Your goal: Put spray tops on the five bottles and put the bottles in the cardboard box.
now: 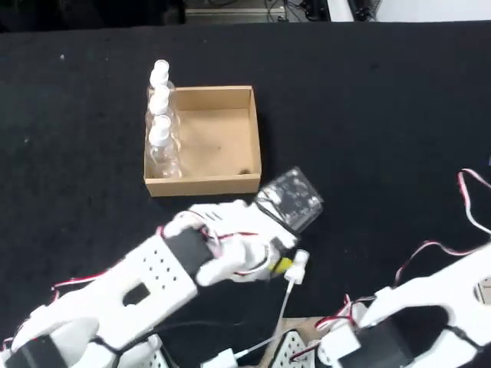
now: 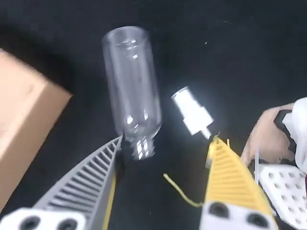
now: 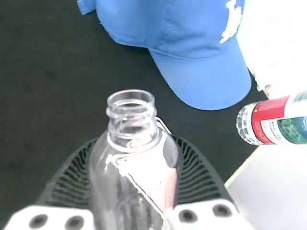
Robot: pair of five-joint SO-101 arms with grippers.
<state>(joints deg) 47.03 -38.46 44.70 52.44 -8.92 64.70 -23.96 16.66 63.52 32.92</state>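
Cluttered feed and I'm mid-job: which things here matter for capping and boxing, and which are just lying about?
Job:
cardboard box
three capped bottles in it
lying uncapped bottle on the table
loose spray top beside it
held uncapped bottle in the right claw

Lying about:
blue cap
red-labelled bottle

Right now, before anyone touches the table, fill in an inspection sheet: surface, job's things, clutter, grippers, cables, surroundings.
Surface: black table cloth.
Job's things: brown cardboard box holds three clear spray-topped bottles; a fourth clear plastic bottle lies uncapped beside a loose white spray top; a fifth uncapped bottle is gripped.
Clutter: blue fabric cap, red-labelled bottle.
Grippers: left gripper open over the lying bottle's neck; right gripper shut on the fifth bottle.
Cables: red-and-white wires loop off the arms.
Surroundings: dark cables behind the table.
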